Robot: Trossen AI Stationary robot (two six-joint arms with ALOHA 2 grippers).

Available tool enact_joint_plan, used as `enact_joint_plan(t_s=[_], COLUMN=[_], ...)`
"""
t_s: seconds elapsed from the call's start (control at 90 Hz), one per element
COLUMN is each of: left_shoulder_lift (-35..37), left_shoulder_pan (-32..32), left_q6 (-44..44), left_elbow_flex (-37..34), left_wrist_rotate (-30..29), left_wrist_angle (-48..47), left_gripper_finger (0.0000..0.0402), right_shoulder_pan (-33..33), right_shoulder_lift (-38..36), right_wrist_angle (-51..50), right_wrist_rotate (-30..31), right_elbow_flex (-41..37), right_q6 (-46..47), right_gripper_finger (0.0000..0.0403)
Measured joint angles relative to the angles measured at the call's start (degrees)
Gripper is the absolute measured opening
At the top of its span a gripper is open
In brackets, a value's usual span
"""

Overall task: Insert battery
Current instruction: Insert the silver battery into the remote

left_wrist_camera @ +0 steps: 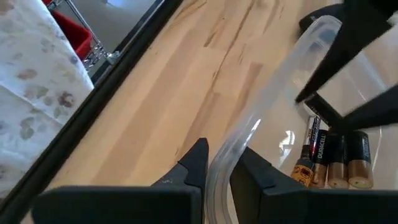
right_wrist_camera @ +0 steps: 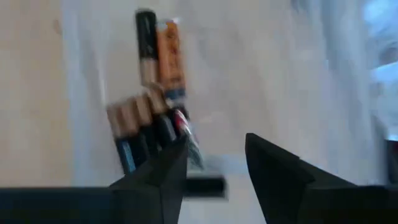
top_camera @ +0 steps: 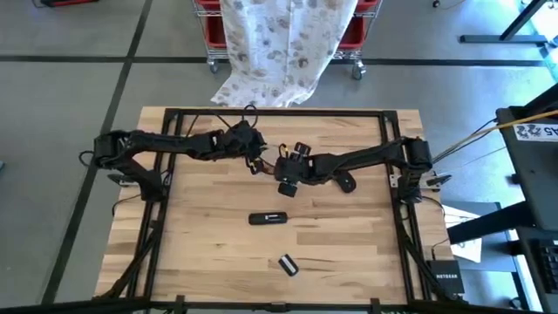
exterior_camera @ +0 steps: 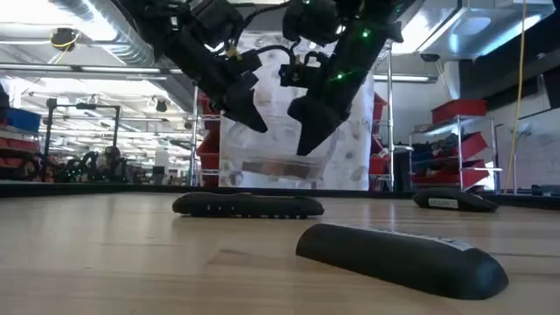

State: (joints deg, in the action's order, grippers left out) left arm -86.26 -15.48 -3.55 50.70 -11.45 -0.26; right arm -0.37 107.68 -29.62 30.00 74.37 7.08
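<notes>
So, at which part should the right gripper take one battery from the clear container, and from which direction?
Probably from above, through the open top of the clear container, whose rim the left gripper pinches. The batteries lie side by side on the bottom, so the right gripper, open just over them, should close across the round body of an outer cell, near its middle.

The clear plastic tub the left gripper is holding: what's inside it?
The tub holds several copper-and-black batteries lying together on its floor. The left gripper pinches its rim, and the right gripper reaches in, fingers open. Those fingers hide part of the floor.
</notes>
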Motion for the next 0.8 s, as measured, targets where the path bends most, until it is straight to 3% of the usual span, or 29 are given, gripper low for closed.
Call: enact_joint_plan(t_s=[0.467,0.8], left_shoulder_lift=[-0.5,-1.2], left_shoulder_pan=[0.1,0.2], left_q6=[0.6,2.6], left_elbow_flex=[0.1,0.0], left_wrist_rotate=[1.4,5.2], left_wrist_angle=[0.5,-0.8], left_gripper_finger=[0.0023,0.0023], right_shoulder_pan=[0.1,0.1], right_shoulder_lift=[3.1,6.9], right_wrist_angle=[-0.6,-3.3], right_wrist_rotate=[-4.0,-2.2], right_elbow_flex=[0.1,0.2], right_q6=[-5.4,-8.8], right_gripper_finger=[0.0159,0.0182])
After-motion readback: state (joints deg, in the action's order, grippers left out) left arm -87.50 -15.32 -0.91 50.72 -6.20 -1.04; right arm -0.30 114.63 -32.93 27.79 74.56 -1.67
